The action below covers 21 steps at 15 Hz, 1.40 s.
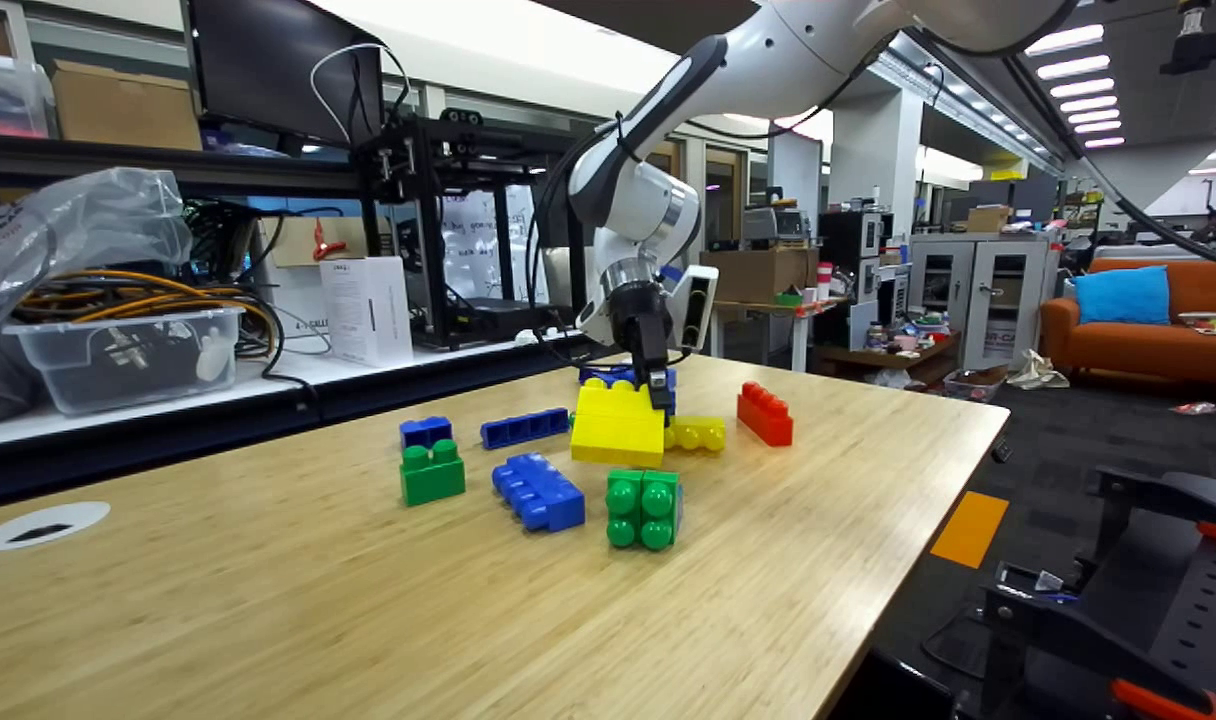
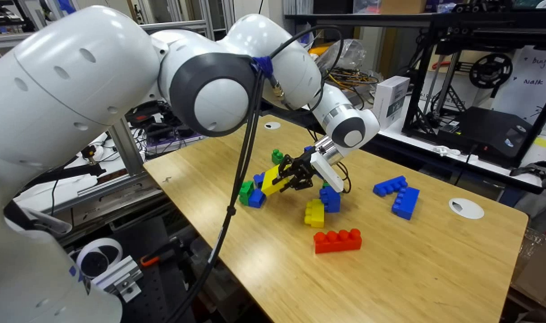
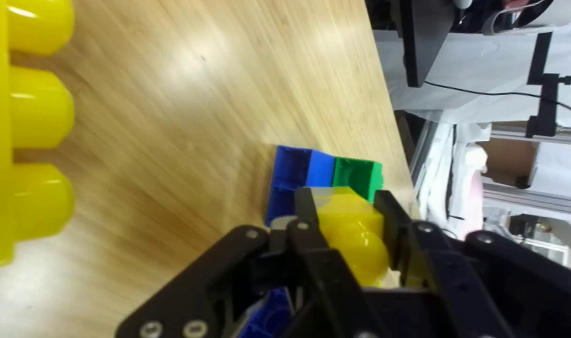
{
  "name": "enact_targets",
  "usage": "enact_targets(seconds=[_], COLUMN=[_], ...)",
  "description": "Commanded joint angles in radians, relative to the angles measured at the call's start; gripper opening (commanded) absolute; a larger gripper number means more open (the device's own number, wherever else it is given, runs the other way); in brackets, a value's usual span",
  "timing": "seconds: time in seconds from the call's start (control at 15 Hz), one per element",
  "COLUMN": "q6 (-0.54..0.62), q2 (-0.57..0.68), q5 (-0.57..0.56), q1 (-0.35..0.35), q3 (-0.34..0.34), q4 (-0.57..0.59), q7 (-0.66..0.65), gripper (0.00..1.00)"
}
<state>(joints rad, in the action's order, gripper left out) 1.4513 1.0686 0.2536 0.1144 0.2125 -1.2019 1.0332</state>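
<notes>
My gripper is shut on a yellow brick, whose rounded stud faces back toward the palm. In both exterior views this yellow brick is tilted and looks lifted off the table. Beyond the fingertips in the wrist view lie a blue brick and a green brick, side by side with hollow undersides showing. A second yellow brick, loose on the table, fills the left edge of the wrist view. The arm partly hides blue bricks behind the gripper.
A red brick stands beside the second yellow one. More blue bricks lie farther out on the wooden table; a small green brick is near another blue one. A shelf with a 3D printer borders the table.
</notes>
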Motion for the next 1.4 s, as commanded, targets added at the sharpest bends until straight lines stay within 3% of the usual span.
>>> enact_targets(seconds=[0.0,0.27,0.87,1.33], q6=[0.082,0.225,0.395,0.519], q2=[0.006,-0.004,-0.052,-0.061], q5=[-0.065,-0.173,-0.368,-0.521], q1=[-0.063,-0.117,-0.190,-0.238], q3=[-0.060,-0.094,-0.139,-0.190], q4=[0.036,0.025,-0.010,-0.032], q7=[-0.097,-0.195,-0.382,-0.624], gripper=[0.10,0.10,0.10,0.10])
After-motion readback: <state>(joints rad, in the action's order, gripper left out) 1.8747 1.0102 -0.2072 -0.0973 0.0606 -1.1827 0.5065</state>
